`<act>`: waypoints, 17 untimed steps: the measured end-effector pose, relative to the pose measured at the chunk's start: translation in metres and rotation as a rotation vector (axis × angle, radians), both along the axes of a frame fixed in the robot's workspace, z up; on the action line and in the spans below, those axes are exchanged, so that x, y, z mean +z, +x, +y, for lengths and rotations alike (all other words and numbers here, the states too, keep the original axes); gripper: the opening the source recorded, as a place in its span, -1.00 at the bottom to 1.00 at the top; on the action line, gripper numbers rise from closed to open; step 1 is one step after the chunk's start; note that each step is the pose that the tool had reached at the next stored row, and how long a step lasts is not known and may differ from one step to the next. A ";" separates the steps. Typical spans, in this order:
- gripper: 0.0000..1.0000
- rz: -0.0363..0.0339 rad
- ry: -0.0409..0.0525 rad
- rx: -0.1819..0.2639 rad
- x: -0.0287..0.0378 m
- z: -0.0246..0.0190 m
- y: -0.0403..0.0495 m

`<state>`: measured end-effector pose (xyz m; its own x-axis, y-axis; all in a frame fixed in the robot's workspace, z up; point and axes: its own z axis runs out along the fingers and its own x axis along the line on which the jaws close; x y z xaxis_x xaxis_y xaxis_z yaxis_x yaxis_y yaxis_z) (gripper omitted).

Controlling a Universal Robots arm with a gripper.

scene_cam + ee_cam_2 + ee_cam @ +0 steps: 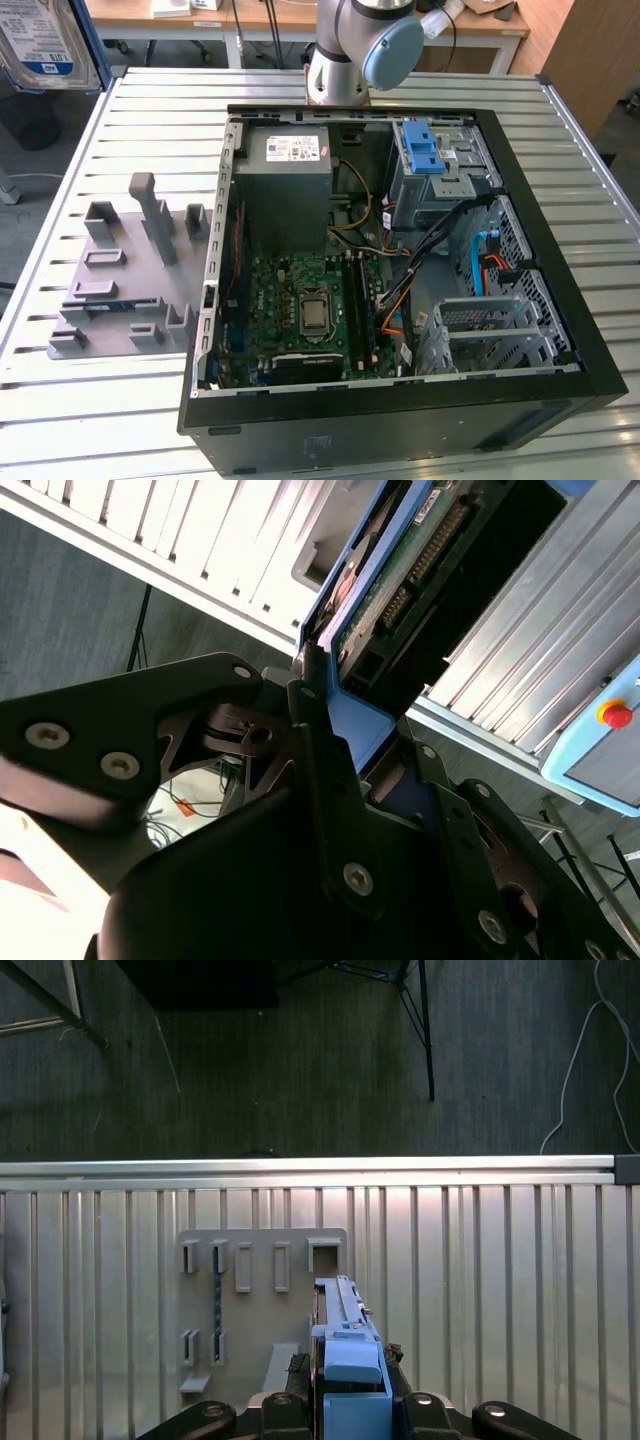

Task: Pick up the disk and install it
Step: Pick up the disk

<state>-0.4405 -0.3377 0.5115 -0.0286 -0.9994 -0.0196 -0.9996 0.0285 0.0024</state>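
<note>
Pinching the disk (340,1305) edgewise, the gripper (345,1362) clamps its blue frame (360,715). That likely spares the circuit board (400,570).

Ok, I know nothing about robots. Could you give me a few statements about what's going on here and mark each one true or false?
1. The gripper is clamped on the disk by its blue frame. True.
2. The computer case lies open on the table, with its motherboard showing. True.
3. The disk is already seated inside the computer case. False: the gripper holds it in the air, away from the case, above the table.
4. The grey fixture plate lies to the exterior view's right of the case. False: it lies to the exterior view's left of the case.
</note>
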 end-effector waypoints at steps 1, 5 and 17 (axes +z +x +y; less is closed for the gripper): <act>-0.27 0.0000 0.0000 0.000 0.0000 0.0000 0.0000; -0.27 0.0001 0.0000 0.000 0.0001 0.0000 0.0037; -0.27 0.0003 0.0000 0.000 0.0001 -0.0096 0.0109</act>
